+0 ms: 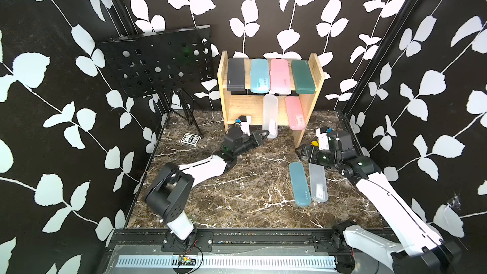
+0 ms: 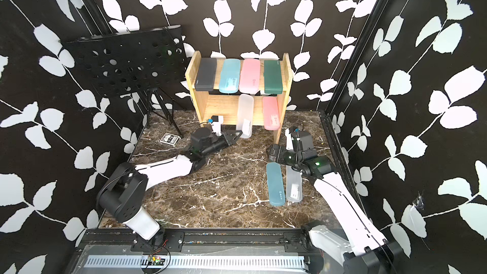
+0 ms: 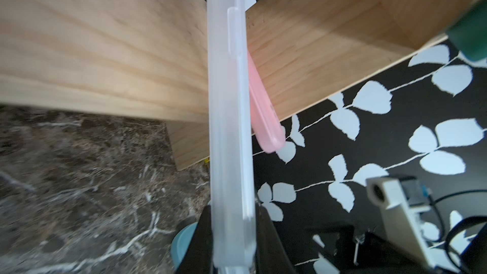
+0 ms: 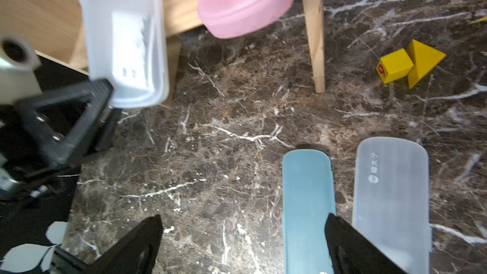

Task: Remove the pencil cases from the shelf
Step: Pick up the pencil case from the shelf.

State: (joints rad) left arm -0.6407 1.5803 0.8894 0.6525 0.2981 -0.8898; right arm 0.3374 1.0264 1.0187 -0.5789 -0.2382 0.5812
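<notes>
The clear case [image 1: 270,114] is lying on the lower tier of the shelf [image 1: 314,75], its front end sticking out past the tier's edge. The left claw [image 1: 265,135] is clamping that front end, its fingers [image 3: 268,233] pressing tight against the case on both sides. Just beside it on the same tier, the lower pink case [image 1: 295,113] is also overhanging the edge, close to the shelf's side panel.

On the upper tier four cases are lying side by side: the black case [image 1: 235,75], the blue case [image 1: 259,76], the upper pink case [image 1: 280,77] and the green case [image 1: 303,77].

Two more are resting off the shelf on the counter [image 1: 237,193]: the teal case [image 1: 299,184] and, just beside it, the second clear case [image 1: 318,183]. The right claw [image 4: 243,217] is hovering near their far ends with its jaws standing wide apart, gripping nothing.

Yellow blocks [image 4: 408,63] are sitting on the counter past the shelf's side panel. A card box [image 1: 189,138] is lying near the feet of the music stand [image 1: 158,61].
</notes>
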